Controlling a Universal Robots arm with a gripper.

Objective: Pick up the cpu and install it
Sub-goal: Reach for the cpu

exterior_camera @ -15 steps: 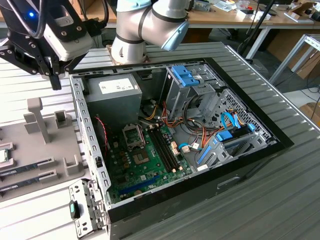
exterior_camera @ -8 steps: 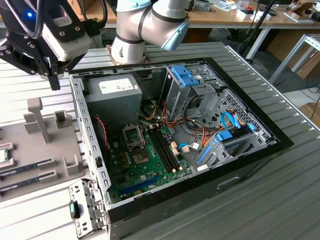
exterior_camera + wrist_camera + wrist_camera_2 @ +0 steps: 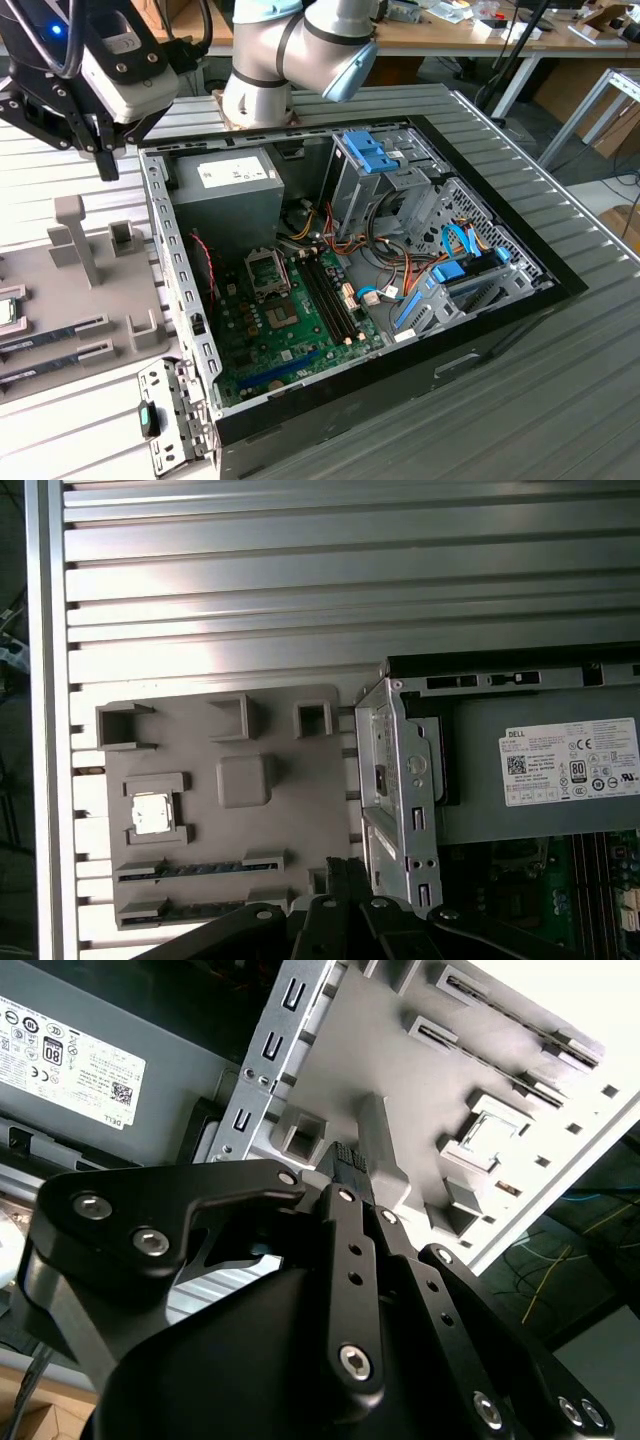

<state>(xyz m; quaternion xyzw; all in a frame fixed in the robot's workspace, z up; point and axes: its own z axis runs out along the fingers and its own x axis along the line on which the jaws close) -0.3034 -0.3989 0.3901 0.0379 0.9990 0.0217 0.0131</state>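
The jaws, matte black metal studded with bolt heads, lie nearest the lens in both wrist views. Their tips are pressed together and carry nothing. They hang in the air, touching neither tray nor case.

Under the tips lies a grey moulded tray [image 3: 290,800] with square pockets, a raised block and an upright post [image 3: 374,1135] close below the tips. The cpu [image 3: 152,813] [image 3: 492,1132] rests flat in a square framed recess of that tray. Its silvery lid faces up, and it sits well apart from the tips, on the side away from the case. Two dark memory sticks [image 3: 195,868] lie in slotted holders next to it.

Just beside the tips, on the other side, rises the perforated steel corner rail [image 3: 400,780] of the open computer case [image 3: 400,390]. Past it are the grey box of the power supply [image 3: 480,810] and, deeper in, the green motherboard [image 3: 290,330] with its square socket [image 3: 262,272], farther from the jaws than the cpu.

The ribbed aluminium worktop [image 3: 300,600] spreads bare beyond the tray's far edge, leaving room there.
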